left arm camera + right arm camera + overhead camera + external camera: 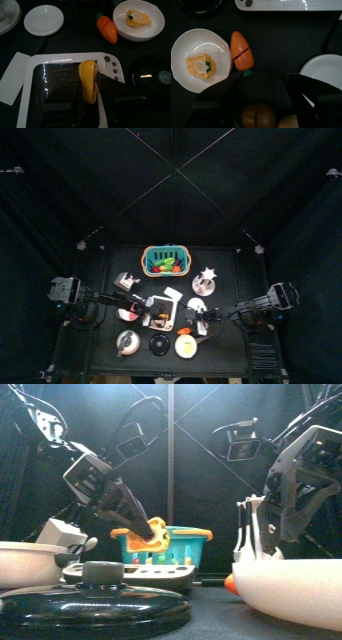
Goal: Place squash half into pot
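The squash half [87, 80], a long yellow-orange piece, is pinched between the jaws of the left claw [88, 95] and hangs right over a white tray [27, 75] with a shiny black inside. From the front view you can see the same orange piece [150, 533] at the tip of the left arm, lifted off the table [73, 47], with the teal basket [167, 544] behind it.

In the left wrist view there's a carrot [107, 28] lying just beside a white bowl [148, 30] holding a yellow and white toy piece [138, 18], plus a white plate [43, 20] off to the other side. A black lid [155, 75] sits next to the tray.

The right claw [261, 95] hangs with its jaws spread wide, nothing gripped; a brownish round thing [259, 116] shows between them, can't tell what it is. The carrot and that bowl lie beyond it.

The pot [130, 340] sits near the table's front edge, well apart from the squash.
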`<state>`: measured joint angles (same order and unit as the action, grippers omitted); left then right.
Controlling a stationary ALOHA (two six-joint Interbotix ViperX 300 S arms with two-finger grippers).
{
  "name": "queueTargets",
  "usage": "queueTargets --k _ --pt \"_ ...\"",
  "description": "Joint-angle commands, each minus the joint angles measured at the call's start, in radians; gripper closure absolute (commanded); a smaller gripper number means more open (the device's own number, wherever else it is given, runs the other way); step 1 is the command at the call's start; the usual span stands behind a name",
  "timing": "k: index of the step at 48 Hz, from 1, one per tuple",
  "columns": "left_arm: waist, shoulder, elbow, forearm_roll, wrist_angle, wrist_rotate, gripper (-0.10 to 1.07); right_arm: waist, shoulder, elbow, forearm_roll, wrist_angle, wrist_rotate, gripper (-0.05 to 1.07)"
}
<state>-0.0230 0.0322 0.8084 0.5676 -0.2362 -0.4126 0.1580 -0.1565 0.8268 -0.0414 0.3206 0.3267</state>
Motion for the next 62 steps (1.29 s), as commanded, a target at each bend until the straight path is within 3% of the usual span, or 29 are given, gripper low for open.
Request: queueTargets --k 1,13,22,30,49,62 --pt "0.0 -0.023 -0.011 -0.002 -0.005 -0.002 0.35 -0.005 -0.012 -0.008 0.0 -0.006 0.0 0.1" --pt "0.0 -0.084 0.015 -0.003 0.005 -0.003 0.36 -0.003 -0.012 -0.006 0.0 -0.003 0.0 0.1" --pt "-0.008 -0.179 0.081 -0.04 0.124 -0.006 0.36 -0.003 -0.008 -0.006 0.0 -0.003 0.0 0.1" --pt "-0.014 -0.311 0.156 -0.106 0.247 -0.006 0.36 -0.005 0.006 -0.008 0.0 -0.003 0.0 0.1" --pt "-0.063 -0.68 0.364 -0.275 0.373 -0.005 0.36 -0.005 0.029 -0.025 0.002 -0.005 0.002 0.1" --pt "-0.066 -0.762 0.437 -0.354 0.495 -0.006 0.35 -0.008 0.029 -0.035 0.002 -0.003 0.002 0.1"
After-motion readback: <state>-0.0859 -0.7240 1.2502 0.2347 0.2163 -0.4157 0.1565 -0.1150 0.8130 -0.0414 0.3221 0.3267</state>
